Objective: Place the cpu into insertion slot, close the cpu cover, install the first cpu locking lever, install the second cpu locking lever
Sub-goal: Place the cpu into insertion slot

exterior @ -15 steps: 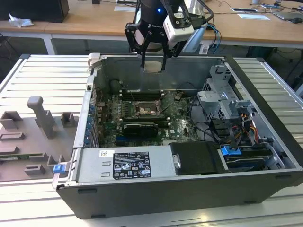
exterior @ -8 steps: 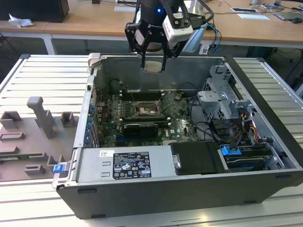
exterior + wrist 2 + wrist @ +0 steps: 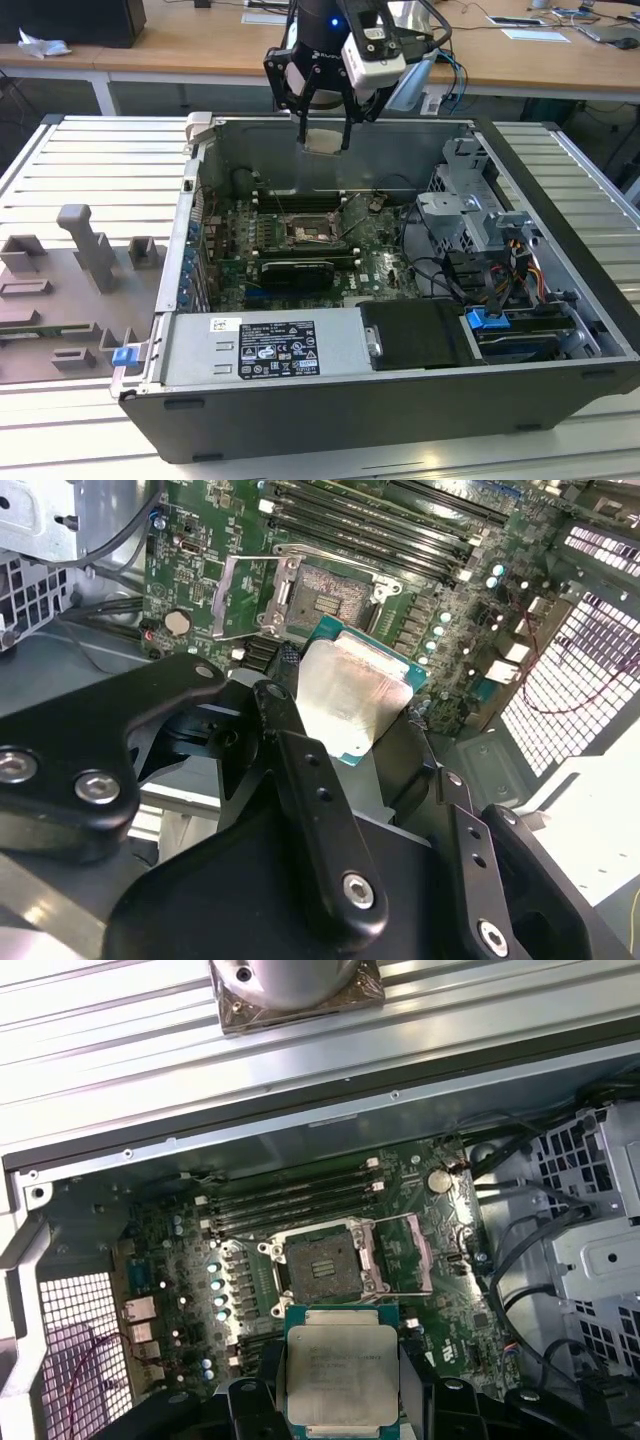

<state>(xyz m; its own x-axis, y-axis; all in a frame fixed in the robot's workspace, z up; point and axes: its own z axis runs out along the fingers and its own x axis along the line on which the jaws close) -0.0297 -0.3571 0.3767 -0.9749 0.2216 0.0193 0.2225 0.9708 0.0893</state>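
My gripper (image 3: 322, 135) is shut on the cpu (image 3: 322, 141), a small pale silver square, and holds it in the air above the open computer case. In both wrist views the black fingers (image 3: 283, 720) clamp the chip's two sides, cpu (image 3: 350, 695) and cpu (image 3: 340, 1375). The insertion slot (image 3: 324, 1262) lies bare on the green motherboard below the chip, seen also as insertion slot (image 3: 327, 588) and insertion slot (image 3: 312, 233). The cpu cover (image 3: 407, 1252), a thin silver frame, stands swung open beside the slot, cpu cover (image 3: 243, 592).
A black card (image 3: 297, 270) sits just in front of the socket, memory slots (image 3: 300, 200) behind it. A grey power supply box (image 3: 265, 345) fills the case front; a drive cage (image 3: 470, 215) and cables stand at the exterior view's right. A grey fixture tray (image 3: 70, 290) lies outside, left.
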